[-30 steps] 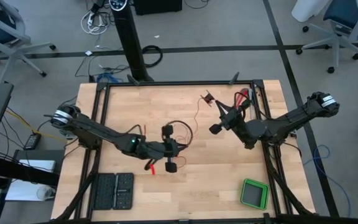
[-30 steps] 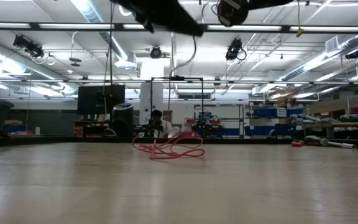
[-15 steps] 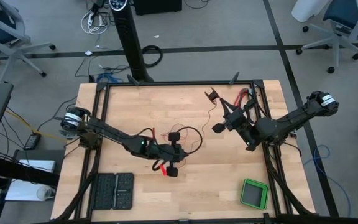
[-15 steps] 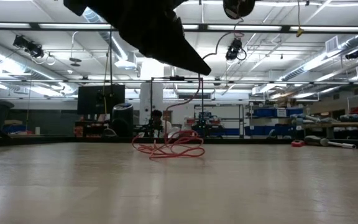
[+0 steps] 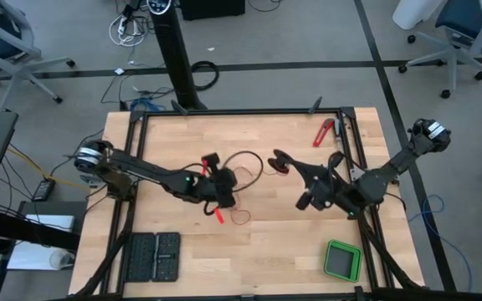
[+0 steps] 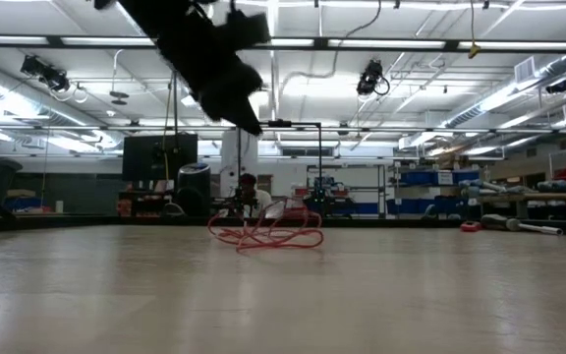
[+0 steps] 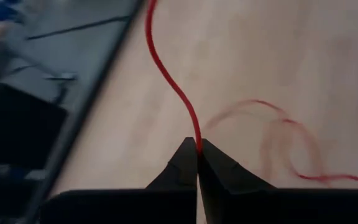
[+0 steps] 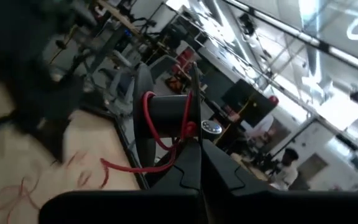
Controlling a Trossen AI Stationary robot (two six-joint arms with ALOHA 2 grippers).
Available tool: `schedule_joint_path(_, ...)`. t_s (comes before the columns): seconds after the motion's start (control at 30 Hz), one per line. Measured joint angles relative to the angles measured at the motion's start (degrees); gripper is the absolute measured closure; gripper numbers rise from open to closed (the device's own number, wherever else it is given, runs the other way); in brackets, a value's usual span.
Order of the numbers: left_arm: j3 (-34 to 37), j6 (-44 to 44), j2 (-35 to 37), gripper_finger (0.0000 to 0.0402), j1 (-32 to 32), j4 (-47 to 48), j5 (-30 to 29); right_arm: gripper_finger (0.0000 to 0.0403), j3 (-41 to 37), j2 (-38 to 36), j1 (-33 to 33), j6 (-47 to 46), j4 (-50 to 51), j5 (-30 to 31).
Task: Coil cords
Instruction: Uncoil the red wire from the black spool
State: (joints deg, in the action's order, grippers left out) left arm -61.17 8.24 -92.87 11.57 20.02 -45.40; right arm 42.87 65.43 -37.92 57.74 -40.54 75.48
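The cord is a very thin red wire. Its loose loops [image 6: 266,232] lie on the wooden table near the middle, and they also show in the left wrist view [image 7: 283,138]. My left gripper [image 7: 197,147] is shut on a strand of it, a little above the table's middle [image 5: 223,201]. My right gripper [image 8: 197,142] is shut on the rim of a dark spool that the wire is wound on, held high right of the middle [image 5: 279,160]. A strand [image 6: 314,77] climbs out of the low view's top. My left gripper pinches a single strand of the red wire [image 7: 194,138] between its two fingertips, slanting downward. The strand runs on from the tips in a slack curve, clear of the table. My right gripper pinches the dark spool's rim at its fingertips, with the red wire looped on the spool. The fingers lie about level, well above the table. The wire hangs from the spool in slack bends.
A red-handled tool [image 5: 323,132] lies at the far right by the frame rail. A green box [image 5: 342,260] sits at the near right corner. A black ridged tray [image 5: 151,257] sits at the near left. A dark cable loop [image 5: 247,165] stands by my left gripper.
My right gripper has swung toward the table's near edge and rolled, carrying the dark spool with it. My left gripper has tipped downward and shifted toward the far edge. The wire pile on the table has stayed put.
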Motion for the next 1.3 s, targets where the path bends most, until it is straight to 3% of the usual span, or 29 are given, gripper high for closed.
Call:
schedule_joint_path(0.13,0.00,1.23,6.37,0.0396,0.39,2.45,-5.82,0.0403,0.00,-0.02,-2.16,-0.05,3.42,0.82)
schedule_joint_path(0.33,-0.02,1.15,15.84,0.0396,2.85,2.74,-10.49,0.0403,0.00,0.07,-2.63,-7.52,7.73,0.45)
schedule_joint_path(0.5,-0.02,2.58,20.82,0.0396,5.79,7.11,-17.10,0.0403,0.00,0.04,-3.54,-10.99,8.85,-6.78)
schedule_joint_path(0.6,-0.04,2.89,22.29,0.0396,7.32,8.07,-18.46,0.0403,0.00,0.05,-3.70,-11.23,9.71,-7.46)
schedule_joint_path(0.73,-0.02,1.52,22.47,0.0397,8.37,8.11,-15.62,0.0403,0.04,0.00,-1.64,-11.68,7.72,-4.57)
schedule_joint_path(1.07,-0.02,-3.30,15.97,0.0397,8.33,7.77,1.65,0.0403,0.02,0.07,4.14,-14.10,3.80,-3.03)
schedule_joint_path(1.3,-0.02,-1.49,10.53,0.0397,8.06,10.37,2.64,0.0403,0.02,0.07,4.68,-12.45,-0.73,-6.48)
